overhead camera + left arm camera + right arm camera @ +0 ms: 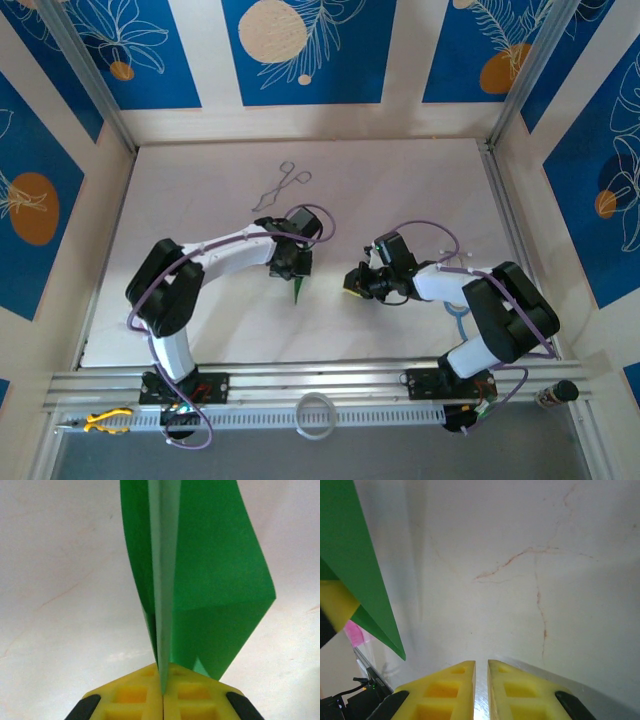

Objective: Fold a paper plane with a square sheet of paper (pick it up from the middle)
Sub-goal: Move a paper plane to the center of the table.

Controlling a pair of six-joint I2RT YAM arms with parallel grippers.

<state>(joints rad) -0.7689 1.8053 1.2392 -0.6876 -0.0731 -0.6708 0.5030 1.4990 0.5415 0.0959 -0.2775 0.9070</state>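
Note:
The green paper plane (210, 580) is a narrow folded dart with a centre crease. My left gripper (163, 680) is shut on its lower edge, and the paper rises upright from between the yellow fingers. From above, the left gripper (296, 272) sits near the table's middle with the green tip (299, 293) poking out toward the near edge. My right gripper (352, 282) hovers just to the right, apart from the paper. In the right wrist view its jaws (481, 667) stand a narrow gap apart with nothing between them, and the paper plane (355, 565) hangs at the left.
Thin metal forceps (280, 187) lie at the back of the white table (200, 200). A small pink item (356, 632) shows behind the paper. A white ring (316, 415) and yellow-handled pliers (105, 420) rest on the front rail.

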